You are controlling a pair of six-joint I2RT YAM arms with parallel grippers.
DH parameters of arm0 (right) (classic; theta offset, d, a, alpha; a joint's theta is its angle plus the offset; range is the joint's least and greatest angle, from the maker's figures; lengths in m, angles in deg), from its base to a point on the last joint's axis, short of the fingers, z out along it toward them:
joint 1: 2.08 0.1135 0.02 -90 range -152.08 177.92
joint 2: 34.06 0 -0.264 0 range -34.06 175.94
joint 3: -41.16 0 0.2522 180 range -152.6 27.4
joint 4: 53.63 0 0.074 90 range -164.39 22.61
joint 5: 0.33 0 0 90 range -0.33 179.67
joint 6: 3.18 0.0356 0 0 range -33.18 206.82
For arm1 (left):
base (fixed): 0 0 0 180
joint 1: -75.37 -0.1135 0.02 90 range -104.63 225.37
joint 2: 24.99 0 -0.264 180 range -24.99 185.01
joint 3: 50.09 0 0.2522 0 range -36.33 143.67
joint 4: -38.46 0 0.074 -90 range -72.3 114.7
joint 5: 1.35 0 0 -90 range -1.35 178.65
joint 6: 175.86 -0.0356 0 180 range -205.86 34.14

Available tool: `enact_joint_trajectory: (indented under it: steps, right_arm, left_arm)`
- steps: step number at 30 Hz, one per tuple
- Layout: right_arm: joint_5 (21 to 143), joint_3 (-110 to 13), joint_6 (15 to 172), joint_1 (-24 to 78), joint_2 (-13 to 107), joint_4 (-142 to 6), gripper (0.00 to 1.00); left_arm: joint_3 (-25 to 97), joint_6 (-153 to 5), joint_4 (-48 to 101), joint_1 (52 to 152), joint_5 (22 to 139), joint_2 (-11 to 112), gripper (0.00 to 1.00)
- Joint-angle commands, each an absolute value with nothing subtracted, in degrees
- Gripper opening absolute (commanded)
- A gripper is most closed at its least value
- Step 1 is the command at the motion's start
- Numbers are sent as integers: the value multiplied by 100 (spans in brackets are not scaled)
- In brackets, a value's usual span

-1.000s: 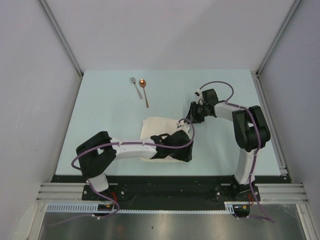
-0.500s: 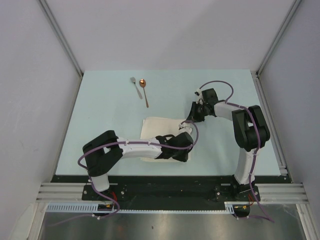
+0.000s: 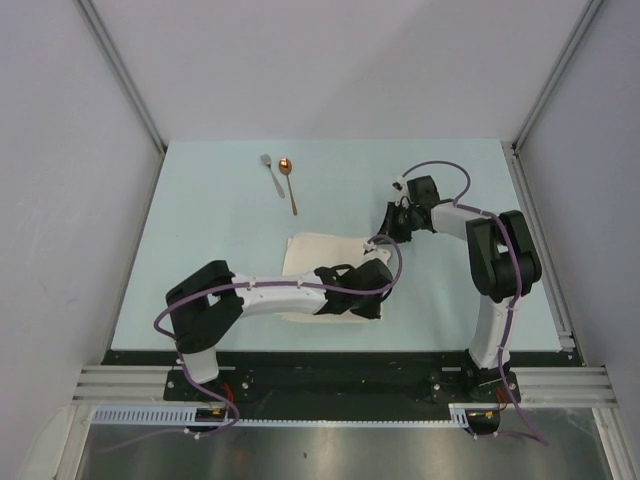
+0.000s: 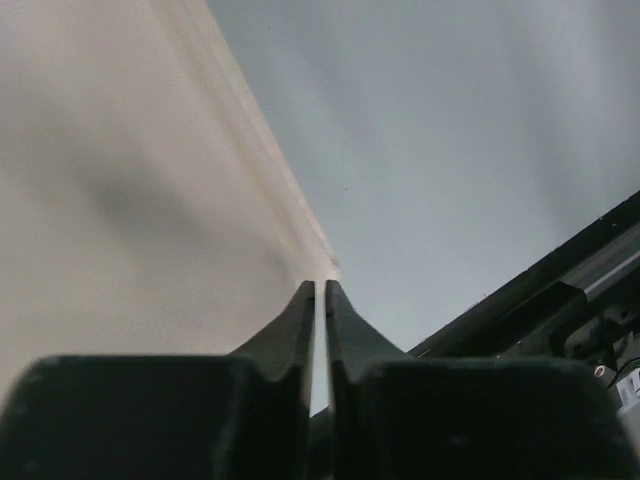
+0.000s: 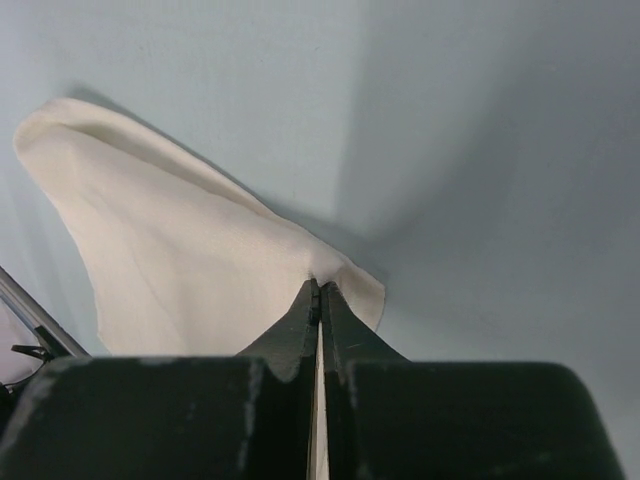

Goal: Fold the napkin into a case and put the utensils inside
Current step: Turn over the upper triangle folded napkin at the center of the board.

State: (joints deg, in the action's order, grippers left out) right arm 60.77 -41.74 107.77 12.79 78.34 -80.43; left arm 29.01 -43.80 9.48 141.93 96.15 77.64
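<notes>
Pinching the napkin's (image 3: 305,252) right-hand edge, both arms hold a corner: the right gripper (image 5: 319,288) has its jaws closed on the far corner and the left gripper (image 4: 320,290) has its jaws closed on the near one. The held edge runs near-to-far, and the rest of the soft, plain cream cloth spreads leftward from the jaws, flat on the pale matte surface (image 3: 220,230). A fold would likely carry that edge left. The silver fork (image 3: 270,173) and copper-bowled spoon (image 3: 290,183) lie close together, farther back.
</notes>
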Motion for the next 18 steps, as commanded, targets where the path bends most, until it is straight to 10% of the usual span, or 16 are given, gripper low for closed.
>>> enact_joint_trajectory:
  steps: [1,7,18]
  right_arm:
    - [6023,-4335,10773,1225,7774,-8031,0]
    - [5953,-4353,10782,1242,7773,-8022,0]
    - [5900,-4379,10756,1242,7756,-8031,0]
  left_arm:
    - [2915,-4332,818,14313,9979,7539,23]
    - [2993,-4473,608,14348,10306,7547,44]
    - [3161,-4560,458,14357,10271,8031,26]
